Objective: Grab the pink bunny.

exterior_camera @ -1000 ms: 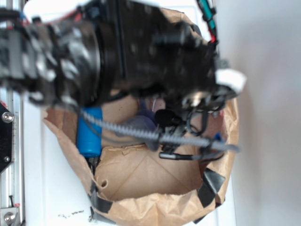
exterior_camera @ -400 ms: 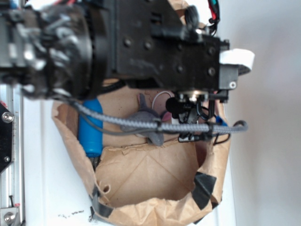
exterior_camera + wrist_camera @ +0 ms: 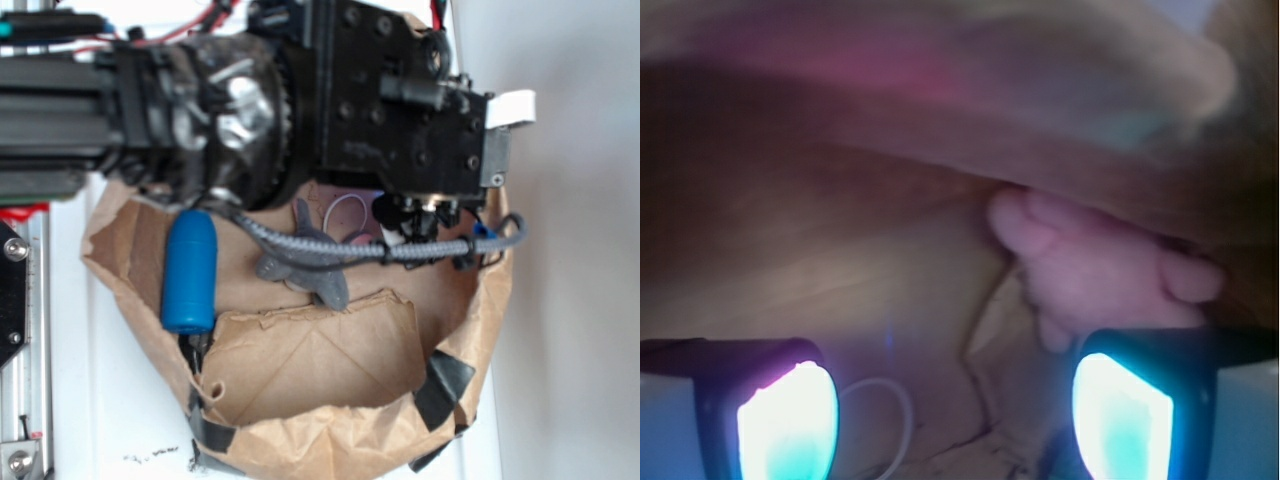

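Pincer (image 3: 955,405) spread, glowing pads apart; soft lumpy pink bunny (image 3: 1090,275) against crumpled brown paper bag (image 3: 330,420).

Inside the paper bag (image 3: 300,440), the plush animal (image 3: 310,270) lay near the middle, the cylinder (image 3: 190,275) to its left, the bunny (image 3: 1090,275) just behind the right fingertip (image 3: 1120,420)
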Motion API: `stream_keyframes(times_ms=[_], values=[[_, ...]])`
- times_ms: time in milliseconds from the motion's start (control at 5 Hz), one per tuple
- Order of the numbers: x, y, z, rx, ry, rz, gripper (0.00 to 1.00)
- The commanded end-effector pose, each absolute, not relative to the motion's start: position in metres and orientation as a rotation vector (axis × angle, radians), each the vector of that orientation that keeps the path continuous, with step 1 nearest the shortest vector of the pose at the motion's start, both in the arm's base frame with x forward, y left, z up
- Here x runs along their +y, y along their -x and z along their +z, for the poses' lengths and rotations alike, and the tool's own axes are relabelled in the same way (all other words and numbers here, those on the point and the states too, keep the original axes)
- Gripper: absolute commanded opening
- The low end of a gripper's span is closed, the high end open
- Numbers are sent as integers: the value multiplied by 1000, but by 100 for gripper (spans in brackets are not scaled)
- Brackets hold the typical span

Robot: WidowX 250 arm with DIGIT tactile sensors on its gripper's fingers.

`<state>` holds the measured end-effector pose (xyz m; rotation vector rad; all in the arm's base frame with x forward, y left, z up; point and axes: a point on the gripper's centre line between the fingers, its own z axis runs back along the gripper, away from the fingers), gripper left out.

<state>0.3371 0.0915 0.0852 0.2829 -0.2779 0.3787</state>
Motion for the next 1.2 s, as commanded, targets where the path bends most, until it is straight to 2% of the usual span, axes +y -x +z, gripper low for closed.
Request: stream_keyframes(times_ms=[0,200,400,800,1000], values=[[84,-338,97,-349,-347,395,100],[87,-341,90,-386,-372,320,100],[91,-332,86,-455,-344,76,100],[108,-330,85,-469,-380,15,100],[113,-336,84,-456,-397,45,100]])
